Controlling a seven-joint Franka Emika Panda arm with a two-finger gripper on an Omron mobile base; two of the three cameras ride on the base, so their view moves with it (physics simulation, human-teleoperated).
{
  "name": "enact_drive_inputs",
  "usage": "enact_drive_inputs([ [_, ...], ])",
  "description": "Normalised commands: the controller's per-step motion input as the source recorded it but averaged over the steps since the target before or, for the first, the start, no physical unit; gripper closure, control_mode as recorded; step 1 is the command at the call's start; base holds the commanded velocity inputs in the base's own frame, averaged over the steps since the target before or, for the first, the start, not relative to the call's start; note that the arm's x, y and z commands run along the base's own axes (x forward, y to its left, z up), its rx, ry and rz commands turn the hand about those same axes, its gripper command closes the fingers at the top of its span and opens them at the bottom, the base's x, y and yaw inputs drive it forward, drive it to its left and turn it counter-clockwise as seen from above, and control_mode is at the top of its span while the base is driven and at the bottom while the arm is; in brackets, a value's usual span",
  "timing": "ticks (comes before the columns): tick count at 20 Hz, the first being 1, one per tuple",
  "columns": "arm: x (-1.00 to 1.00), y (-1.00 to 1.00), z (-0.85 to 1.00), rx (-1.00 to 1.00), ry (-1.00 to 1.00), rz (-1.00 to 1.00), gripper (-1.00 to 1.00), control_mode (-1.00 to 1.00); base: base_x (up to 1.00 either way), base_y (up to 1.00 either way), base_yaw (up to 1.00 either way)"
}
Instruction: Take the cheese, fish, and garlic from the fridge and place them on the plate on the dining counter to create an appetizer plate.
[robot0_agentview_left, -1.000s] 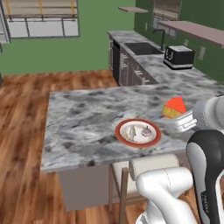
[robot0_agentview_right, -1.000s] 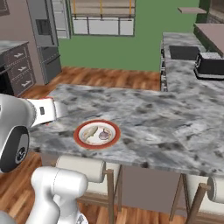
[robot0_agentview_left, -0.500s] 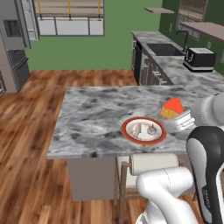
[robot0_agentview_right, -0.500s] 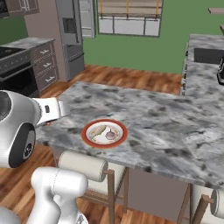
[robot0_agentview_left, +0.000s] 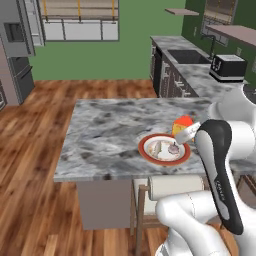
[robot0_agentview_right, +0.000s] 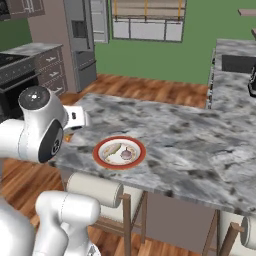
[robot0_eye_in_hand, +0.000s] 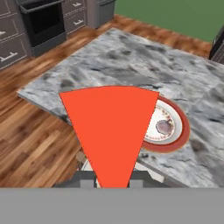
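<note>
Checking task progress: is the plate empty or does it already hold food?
Not empty. The plate already holds the fish and the garlic; the cheese is in the shut gripper, not on it.

My hand (robot0_agentview_left: 189, 133) is closed on the cheese (robot0_agentview_left: 182, 124), and I hold it just beside the far right edge of the plate (robot0_agentview_left: 148, 152). The plate lies on the marble surface (robot0_agentview_left: 110, 132). On it I see the fish (robot0_agentview_left: 158, 147) and the garlic (robot0_agentview_left: 173, 148), close together.
</note>
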Motion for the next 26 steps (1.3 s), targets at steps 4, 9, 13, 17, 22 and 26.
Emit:
enact_drive_inputs([
  [4, 0.64, -0.13, -0.30, -0.01, 0.14, -0.08, 1.00, -1.00, 0.00, 0.00, 0.00],
  [9, 0.53, -0.53, -0.36, 0.00, 0.14, -0.03, 1.00, -1.00, 0.00, 0.00, 0.00],
  [13, 0.51, -0.57, -0.41, 0.00, 0.14, -0.05, 1.00, -1.00, 0.00, 0.00, 0.00],
  [17, 0.35, -0.35, -0.45, 0.00, 0.12, -0.13, 1.00, -1.00, 0.00, 0.00, 0.00],
  [22, 0.38, -0.10, -0.45, 0.00, 0.05, -0.12, 1.00, -1.00, 0.00, 0.00, 0.00],
  [26, 0.23, 0.00, -0.31, 0.00, 0.01, -0.08, 1.00, -1.00, 0.00, 0.00, 0.00],
])
